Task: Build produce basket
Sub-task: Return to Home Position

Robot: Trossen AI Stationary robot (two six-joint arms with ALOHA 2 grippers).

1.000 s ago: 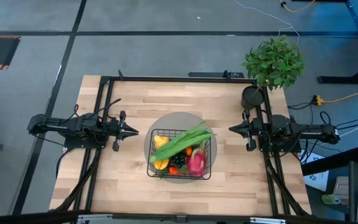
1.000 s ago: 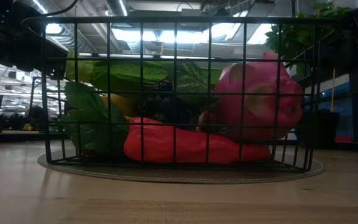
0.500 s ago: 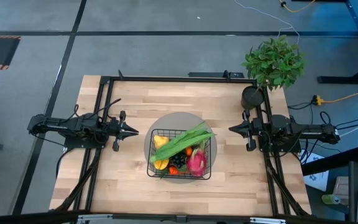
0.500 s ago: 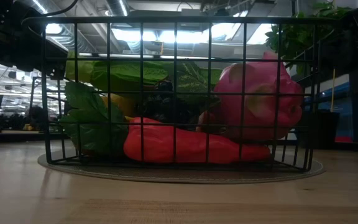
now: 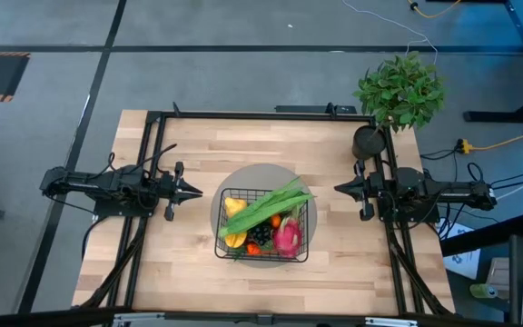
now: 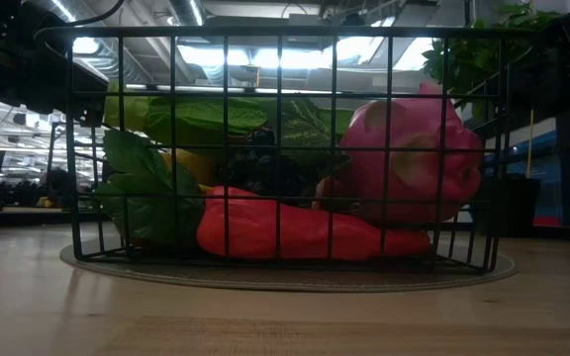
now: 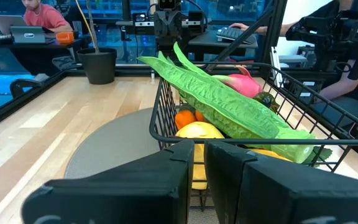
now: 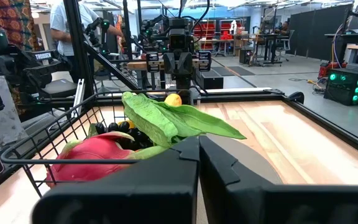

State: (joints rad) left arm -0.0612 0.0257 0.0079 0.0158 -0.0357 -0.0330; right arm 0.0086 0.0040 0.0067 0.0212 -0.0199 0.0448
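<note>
We see the basket (image 5: 266,260) in the lower middle of the high view, standing on a round grey mat (image 5: 254,174) on the wooden table (image 5: 189,145). It holds the produce (image 5: 271,222). A long green leaf vegetable (image 5: 266,208) lies across the top from lower left to upper right. A pink dragon fruit (image 5: 287,238) is in the lower right corner, and a yellow fruit (image 5: 233,206) is at the left side. Dark grapes (image 5: 261,234) are in the middle, and a small orange (image 5: 253,248) is near the lower rim. In the low view the basket fills almost the whole frame. Behind its front wires we see also a long red-orange vegetable (image 6: 295,235) lying on the bottom.

The left gripper (image 5: 198,192) is at the left of the basket, apart from it, and points toward it. Its 2 fingers (image 7: 166,177) are close together with only a thin slit between them, and they hold nothing. The right gripper (image 5: 338,189) is at the right of the basket, also apart and pointing toward it. Its fingers (image 8: 166,180) are pressed together and empty. Both arms stretch out to the left and right edges of the table.

A potted plant (image 5: 399,89) stands at the upper right corner of the table. In the left wrist view a person (image 7: 39,15) sits at the upper left of the frame, in the room beyond the table.
</note>
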